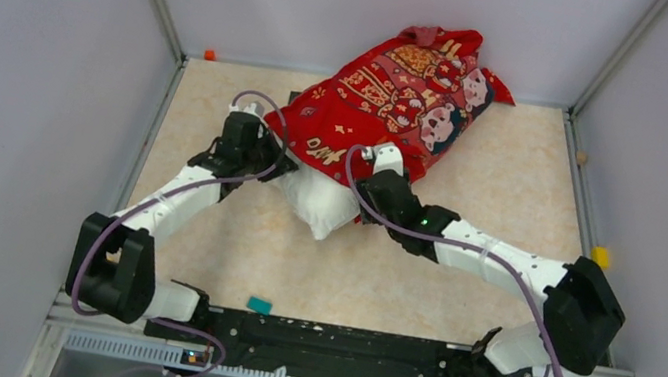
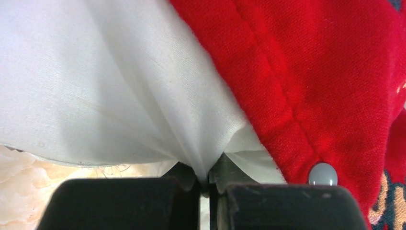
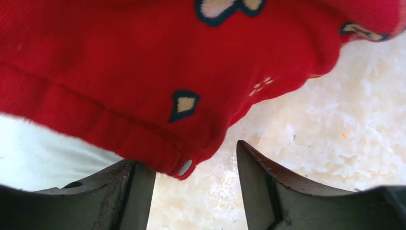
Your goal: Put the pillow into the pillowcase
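At left gripper (image 2: pixel 209 181), clenched on a pinch of pillow (image 2: pixel 95 81) — soft, light, limp. At right gripper (image 3: pixel 194 163), released; best to pinch the stitched hem of pillowcase (image 3: pixel 119 72) — thin, floppy.

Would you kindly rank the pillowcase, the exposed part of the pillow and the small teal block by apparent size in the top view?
1. pillowcase, clearly the largest
2. pillow, its exposed white end only
3. teal block, by far the smallest
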Controlling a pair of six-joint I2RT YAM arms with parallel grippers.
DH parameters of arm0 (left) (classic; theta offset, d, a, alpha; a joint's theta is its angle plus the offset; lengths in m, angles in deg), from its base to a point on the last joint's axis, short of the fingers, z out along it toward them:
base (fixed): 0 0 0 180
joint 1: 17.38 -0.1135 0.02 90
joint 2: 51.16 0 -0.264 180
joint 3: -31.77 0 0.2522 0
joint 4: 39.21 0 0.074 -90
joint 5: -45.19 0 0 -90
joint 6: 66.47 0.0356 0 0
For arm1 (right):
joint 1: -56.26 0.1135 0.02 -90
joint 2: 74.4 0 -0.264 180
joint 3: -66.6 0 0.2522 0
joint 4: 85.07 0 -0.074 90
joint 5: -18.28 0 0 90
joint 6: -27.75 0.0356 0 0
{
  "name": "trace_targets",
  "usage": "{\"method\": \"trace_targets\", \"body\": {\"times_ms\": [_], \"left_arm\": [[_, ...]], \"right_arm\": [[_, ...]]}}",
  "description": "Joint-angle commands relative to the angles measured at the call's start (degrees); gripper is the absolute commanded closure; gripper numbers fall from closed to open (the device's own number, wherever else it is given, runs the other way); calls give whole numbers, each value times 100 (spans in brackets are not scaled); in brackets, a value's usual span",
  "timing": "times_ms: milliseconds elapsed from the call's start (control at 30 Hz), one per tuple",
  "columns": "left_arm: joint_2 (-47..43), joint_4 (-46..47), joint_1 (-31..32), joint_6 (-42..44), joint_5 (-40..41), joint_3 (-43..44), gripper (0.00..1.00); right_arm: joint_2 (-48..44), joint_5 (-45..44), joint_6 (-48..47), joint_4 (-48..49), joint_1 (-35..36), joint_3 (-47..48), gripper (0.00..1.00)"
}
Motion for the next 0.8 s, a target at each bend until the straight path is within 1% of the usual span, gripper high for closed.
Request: {"method": "trace_targets", "body": {"times_ms": [0,67,100,133,167,267,333,367,433,500,567,600,700,767], "left_arm": [[-34,330,-125,228,372,300,100],[-40,317,-142,268,399,300,100],[-30,317,-144,282,393,300,100],[-18,313,-145,294,395,301,100],[3,290,-145,310,414,309,100],[60,343,-145,404,425,264,100],[123,471,-103,329,185,253,100],[146,575,-19,267,146,263,100],[176,621,261,213,340,451,100],[174,515,530,214,532,733,100],[86,473,623,168,575,864,100],[21,440,628,170,621,870,100],[-259,305,581,171,797,818,100],[-450,413,503,113,747,664,100]], "right_arm": [[127,-697,-84,342,-88,220,46],[301,-961,-102,163,-82,390,61],[358,-1010,-110,95,-85,486,71],[390,-1046,-126,21,-89,604,90],[401,-1108,-124,-93,-66,751,100],[394,-1319,-62,-743,214,1613,100],[507,-1080,-55,-1172,690,2521,100],[682,-917,-25,-1336,978,3172,100],[1191,-511,99,-1703,1515,4297,100],[1662,-257,157,-1899,1834,5045,100],[1908,-267,134,-2014,1849,5323,100],[1942,-295,118,-2036,1748,5354,100],[1737,195,255,-1924,1255,5101,100],[1541,402,331,-1836,978,4953,100]]}}
